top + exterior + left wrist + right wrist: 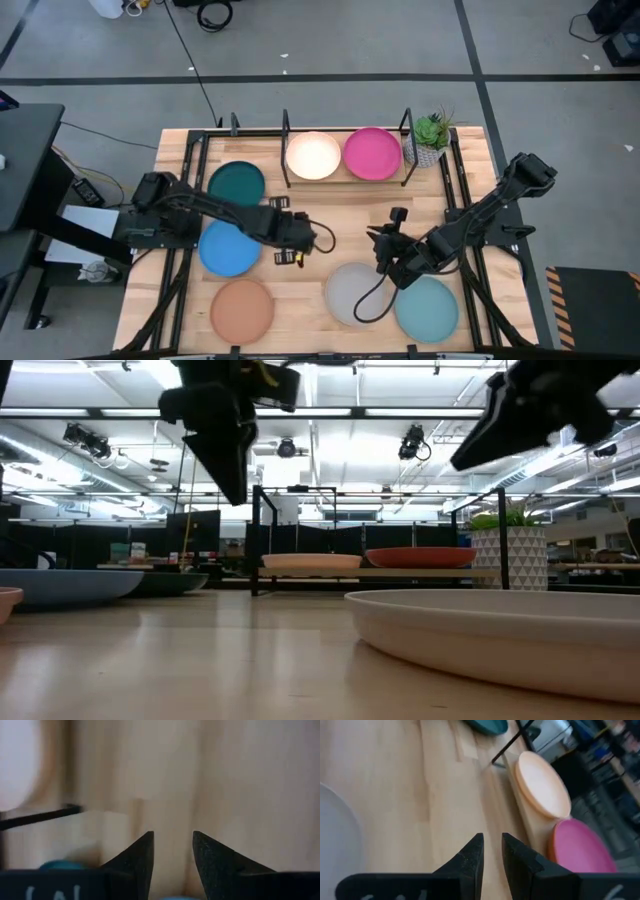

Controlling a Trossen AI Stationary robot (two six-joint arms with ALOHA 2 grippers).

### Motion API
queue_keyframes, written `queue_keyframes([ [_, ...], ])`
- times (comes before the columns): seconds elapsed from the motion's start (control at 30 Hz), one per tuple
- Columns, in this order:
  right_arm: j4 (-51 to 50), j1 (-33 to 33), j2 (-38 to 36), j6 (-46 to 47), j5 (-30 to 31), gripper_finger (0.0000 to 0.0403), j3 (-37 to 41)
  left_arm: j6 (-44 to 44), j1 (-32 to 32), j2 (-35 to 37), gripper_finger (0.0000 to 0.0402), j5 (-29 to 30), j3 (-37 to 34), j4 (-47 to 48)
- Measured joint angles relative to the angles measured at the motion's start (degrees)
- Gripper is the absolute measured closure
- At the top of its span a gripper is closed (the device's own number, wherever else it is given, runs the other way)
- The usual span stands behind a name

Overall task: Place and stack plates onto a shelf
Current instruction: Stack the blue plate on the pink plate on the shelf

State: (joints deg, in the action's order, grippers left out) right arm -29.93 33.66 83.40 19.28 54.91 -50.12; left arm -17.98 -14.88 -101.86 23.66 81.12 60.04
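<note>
From above, the cream plate [313,156] and magenta plate [372,153] lie side by side on the shelf [408,150]; 5 more plates lie on the table [300,295] around both arms. The left gripper [172,852] hangs over bare wood, fingers parted, holding nothing. The right gripper [491,851] also hovers empty, fingers narrowly apart.

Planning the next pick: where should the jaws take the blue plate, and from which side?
Grip the blue plate by its raised rim on the edge facing the table's middle, where bare wood leaves room. It lies flat, so probably come down from above, one jaw inside the rim, one outside.
</note>
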Motion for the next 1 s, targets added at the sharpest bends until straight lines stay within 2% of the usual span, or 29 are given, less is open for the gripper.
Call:
queue_keyframes([
  [0.13,11.5,-1.6,0.0,-11.6,2.4,0.0328,3.9,-5.3,-3.2,0.0,0.0258,2.0,0.0,2.4],
  [0.23,20.7,-3.0,0.0,-20.1,1.2,0.0328,5.4,-9.5,-5.6,0.0,0.0258,1.8,0.0,3.6],
  [0.4,31.6,-5.3,0.0,-29.3,-1.0,0.0328,7.7,-20.8,-9.3,0.0,0.0258,-2.7,0.0,5.9],
  [0.7,41.7,-9.6,0.0,-29.8,-1.6,0.0328,12.4,-39.0,-15.4,-0.2,0.0259,-1.0,0.0,6.7],
  [0.87,49.9,-10.3,0.0,-29.6,-2.1,0.0328,17.7,-52.3,-17.3,-1.6,0.026,-0.9,0.1,13.2],
  [1.0,57.5,-10.2,0.0,-29.8,-2.2,0.0328,21.7,-57.0,-17.1,-4.4,0.026,-1.5,0.1,17.8],
])
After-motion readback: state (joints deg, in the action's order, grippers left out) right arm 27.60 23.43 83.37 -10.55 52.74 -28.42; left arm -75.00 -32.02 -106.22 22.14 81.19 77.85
